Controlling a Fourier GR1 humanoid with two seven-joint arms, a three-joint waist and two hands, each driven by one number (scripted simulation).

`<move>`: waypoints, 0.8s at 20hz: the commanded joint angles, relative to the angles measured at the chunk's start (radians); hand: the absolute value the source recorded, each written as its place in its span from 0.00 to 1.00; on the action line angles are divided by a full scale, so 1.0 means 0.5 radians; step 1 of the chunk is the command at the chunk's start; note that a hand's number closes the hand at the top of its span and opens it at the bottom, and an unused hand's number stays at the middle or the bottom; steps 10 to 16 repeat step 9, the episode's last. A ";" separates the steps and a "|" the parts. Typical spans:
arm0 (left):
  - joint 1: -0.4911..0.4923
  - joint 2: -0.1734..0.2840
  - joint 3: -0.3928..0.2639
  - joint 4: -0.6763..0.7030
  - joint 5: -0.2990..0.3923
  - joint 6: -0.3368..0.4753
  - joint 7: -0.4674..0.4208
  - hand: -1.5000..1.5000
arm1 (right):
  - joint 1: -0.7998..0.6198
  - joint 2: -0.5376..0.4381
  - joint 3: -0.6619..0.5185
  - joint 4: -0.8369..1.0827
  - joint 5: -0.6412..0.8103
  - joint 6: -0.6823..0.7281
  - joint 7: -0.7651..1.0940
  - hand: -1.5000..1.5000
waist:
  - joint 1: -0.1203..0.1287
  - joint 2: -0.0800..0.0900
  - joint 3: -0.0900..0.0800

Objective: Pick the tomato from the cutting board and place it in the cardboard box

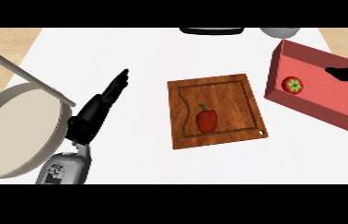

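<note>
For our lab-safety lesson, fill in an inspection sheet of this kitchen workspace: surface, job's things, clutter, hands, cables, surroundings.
Surface: white counter.
Job's things: tomato lies inside the red box; wooden cutting board at centre.
Clutter: red pepper on the board; large round pan at left edge; dark item and pale bowl at far edge.
Hands: left hand open, fingers straight, holding nothing; right hand only a dark tip over the box.
Cables: nothing seen.
Surroundings: wooden floor.
</note>
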 commanded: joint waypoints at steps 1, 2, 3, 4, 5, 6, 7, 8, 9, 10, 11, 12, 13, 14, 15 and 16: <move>-0.039 -0.024 -0.023 -0.064 -0.013 0.019 0.071 0.50 | -0.060 0.008 -0.226 0.098 -0.247 -0.120 -0.233 0.00 | 0.003 0.004 0.003; -0.024 0.026 0.033 -0.009 0.024 -0.020 0.033 0.50 | -0.032 0.011 -0.291 0.030 -0.327 -0.135 -0.278 0.00 | -0.021 -0.002 0.002; -0.026 -0.004 0.036 0.046 0.009 0.017 -0.048 0.50 | -0.004 0.024 -0.350 0.000 -0.402 -0.155 -0.365 0.00 | -0.038 -0.002 0.001; -0.050 0.009 0.041 0.085 0.006 0.004 -0.030 0.50 | -0.070 0.013 -0.389 0.023 -0.451 -0.140 -0.328 0.00 | -0.031 0.000 0.000; 0.049 -0.029 -0.026 0.014 -0.031 0.027 -0.029 0.50 | -0.078 0.032 -0.458 0.013 -0.529 -0.160 -0.347 0.00 | -0.022 -0.006 0.001; 0.033 0.012 -0.002 0.039 -0.049 0.024 -0.060 0.50 | -0.016 0.010 -0.545 -0.012 -0.646 -0.077 -0.432 0.00 | -0.050 -0.011 0.001; 0.016 -0.009 0.024 0.079 -0.019 0.032 -0.050 0.50 | -0.038 -0.076 -0.614 0.030 -0.714 -0.027 -0.488 0.00 | -0.042 -0.002 0.002; 0.069 -0.010 0.012 0.039 -0.031 0.043 -0.064 0.50 | -0.015 -0.172 -0.693 0.056 -0.808 0.117 -0.484 0.00 | -0.047 -0.008 0.002; -0.072 -0.031 0.013 0.057 -0.037 0.058 0.015 0.50 | -0.001 -0.200 -0.691 0.088 -0.821 0.141 -0.495 0.00 | -0.047 -0.005 0.001; -0.072 -0.031 0.013 0.057 -0.037 0.058 0.015 0.50 | -0.001 -0.200 -0.691 0.088 -0.821 0.141 -0.495 0.00 | -0.047 -0.005 0.001; -0.072 -0.031 0.013 0.057 -0.037 0.058 0.015 0.50 | -0.001 -0.200 -0.691 0.088 -0.821 0.141 -0.495 0.00 | -0.047 -0.005 0.001; -0.072 -0.031 0.013 0.057 -0.037 0.058 0.015 0.50 | -0.001 -0.200 -0.691 0.088 -0.821 0.141 -0.495 0.00 | -0.047 -0.005 0.001; -0.072 -0.031 0.013 0.057 -0.037 0.058 0.015 0.50 | -0.001 -0.200 -0.691 0.088 -0.821 0.141 -0.495 0.00 | -0.047 -0.005 0.001; -0.072 -0.031 0.013 0.057 -0.037 0.058 0.015 0.50 | -0.001 -0.200 -0.691 0.088 -0.821 0.141 -0.495 0.00 | -0.047 -0.005 0.001; -0.072 -0.031 0.013 0.057 -0.037 0.058 0.015 0.50 | -0.001 -0.200 -0.691 0.088 -0.821 0.141 -0.495 0.00 | -0.047 -0.005 0.001; -0.072 -0.031 0.013 0.057 -0.037 0.058 0.015 0.50 | -0.001 -0.200 -0.691 0.088 -0.821 0.141 -0.495 0.00 | -0.047 -0.005 0.001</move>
